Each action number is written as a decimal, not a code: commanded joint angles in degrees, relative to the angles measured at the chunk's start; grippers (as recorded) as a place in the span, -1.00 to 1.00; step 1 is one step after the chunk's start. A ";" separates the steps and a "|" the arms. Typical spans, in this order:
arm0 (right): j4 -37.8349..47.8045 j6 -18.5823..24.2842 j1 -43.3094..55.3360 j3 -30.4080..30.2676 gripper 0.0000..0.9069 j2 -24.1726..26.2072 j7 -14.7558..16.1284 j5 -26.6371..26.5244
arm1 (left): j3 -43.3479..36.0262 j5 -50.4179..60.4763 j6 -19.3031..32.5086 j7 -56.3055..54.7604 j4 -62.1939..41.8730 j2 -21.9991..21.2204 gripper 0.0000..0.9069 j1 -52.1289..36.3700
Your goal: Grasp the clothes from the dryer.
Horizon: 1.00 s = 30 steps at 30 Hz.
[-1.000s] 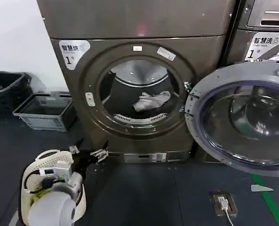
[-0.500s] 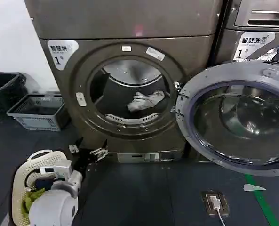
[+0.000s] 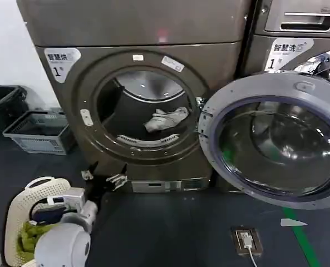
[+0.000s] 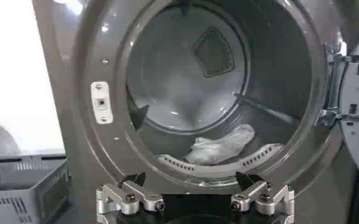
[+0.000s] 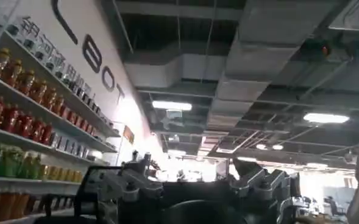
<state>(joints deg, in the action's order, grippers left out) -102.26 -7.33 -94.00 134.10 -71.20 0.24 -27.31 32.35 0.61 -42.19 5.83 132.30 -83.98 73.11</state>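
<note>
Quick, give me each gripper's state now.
Left gripper: open, holding nothing, in front of the dryer, outside its opening.
Right gripper: open, empty, pointed up at the ceiling.

Left arm is stretched forward and low in the head view, wrist pointing ahead, with the left pincer (image 3: 103, 181) held out at the end of it. From the left wrist cam you can see that pincer (image 4: 194, 198) nicely: both fingers (image 4: 130, 196) spread wide apart, nothing between them, tips level with each other. The right pincer (image 5: 194, 182) is aimed upward toward the ceiling, and its fingers sit well apart too, nothing gripped.
</note>
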 commanded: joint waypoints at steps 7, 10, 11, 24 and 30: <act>0.77 0.38 -0.10 -0.04 1.00 -0.35 0.04 0.06 | -0.08 0.23 -2.81 0.07 -0.29 -0.44 1.00 0.09; 0.96 0.44 -0.09 -0.22 1.00 -0.06 0.07 0.09 | -0.06 0.25 -2.81 0.07 -0.37 -0.58 1.00 0.40; 0.96 0.35 0.04 -0.26 1.00 0.23 0.05 0.07 | -0.14 0.25 -2.81 0.07 -0.29 -0.71 1.00 0.46; 0.92 1.33 0.10 -0.33 1.00 0.32 -1.07 -0.27 | -0.36 0.25 -2.81 0.04 -0.04 -0.60 1.00 0.19; 0.42 0.69 -0.14 0.11 1.00 -0.18 -1.55 -1.76 | -0.35 0.23 -2.81 0.04 -0.28 -0.61 1.00 0.28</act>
<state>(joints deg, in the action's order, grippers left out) -101.60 -6.53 -94.04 134.02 -71.27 -1.01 -28.26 32.05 0.83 -42.19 5.86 132.14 -84.63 73.45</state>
